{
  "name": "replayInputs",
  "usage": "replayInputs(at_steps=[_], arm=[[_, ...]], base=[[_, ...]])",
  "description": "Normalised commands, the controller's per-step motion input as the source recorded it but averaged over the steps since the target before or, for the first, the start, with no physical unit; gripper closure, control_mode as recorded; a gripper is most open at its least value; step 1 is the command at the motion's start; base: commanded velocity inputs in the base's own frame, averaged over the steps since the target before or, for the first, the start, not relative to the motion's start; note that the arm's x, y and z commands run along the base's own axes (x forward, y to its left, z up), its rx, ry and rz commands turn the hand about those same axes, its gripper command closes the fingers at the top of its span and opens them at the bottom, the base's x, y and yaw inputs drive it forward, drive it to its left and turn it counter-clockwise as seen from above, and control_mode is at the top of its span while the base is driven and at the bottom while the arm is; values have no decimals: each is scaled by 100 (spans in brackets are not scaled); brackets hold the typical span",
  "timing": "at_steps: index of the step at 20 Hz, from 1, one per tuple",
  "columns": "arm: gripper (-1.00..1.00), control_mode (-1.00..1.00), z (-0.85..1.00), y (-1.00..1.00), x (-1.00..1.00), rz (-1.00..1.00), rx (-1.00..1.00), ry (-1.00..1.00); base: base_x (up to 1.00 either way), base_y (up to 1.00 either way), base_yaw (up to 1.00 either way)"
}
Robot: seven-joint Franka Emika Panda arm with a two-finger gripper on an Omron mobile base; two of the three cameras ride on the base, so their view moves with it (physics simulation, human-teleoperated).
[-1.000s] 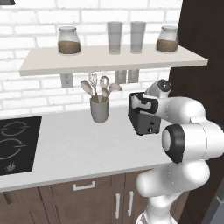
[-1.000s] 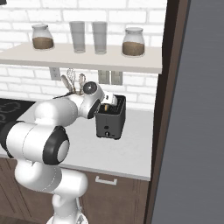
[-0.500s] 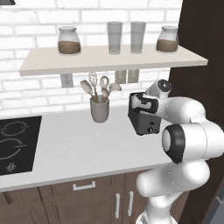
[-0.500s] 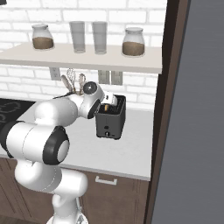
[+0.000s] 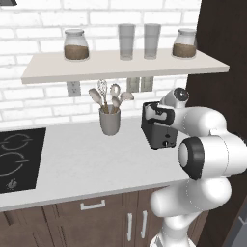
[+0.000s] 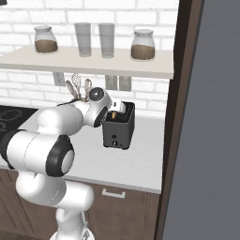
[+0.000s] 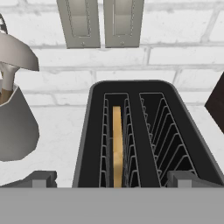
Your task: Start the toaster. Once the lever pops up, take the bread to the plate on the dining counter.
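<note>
Nothing has shifted over the last second: the gripper [image 7: 112,180], fingers spread and empty, still hovers over the toaster [image 5: 157,129], the bread [image 7: 117,146] down in its left slot, awaiting the pop.

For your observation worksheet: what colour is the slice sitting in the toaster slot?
Golden tan: the bread stands edge-on in the black toaster, clearest in the hand view.
</note>
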Motion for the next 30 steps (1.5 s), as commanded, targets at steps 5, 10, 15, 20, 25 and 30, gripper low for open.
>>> replayInputs(at_steps=[5, 10, 15, 20, 25, 30], arm=[[-100, -100, 0, 0, 0, 0, 0, 0], [-100, -100, 0, 0, 0, 0, 0, 0], [-100, -100, 0, 0, 0, 0, 0, 0], [-100, -100, 0, 0, 0, 0, 0, 0], [-100, -100, 0, 0, 0, 0, 0, 0], [-100, -100, 0, 0, 0, 0, 0, 0]], base=[[0, 0, 0], [0, 0, 0], [0, 0, 0], [0, 0, 0], [0, 0, 0], [0, 0, 0]])
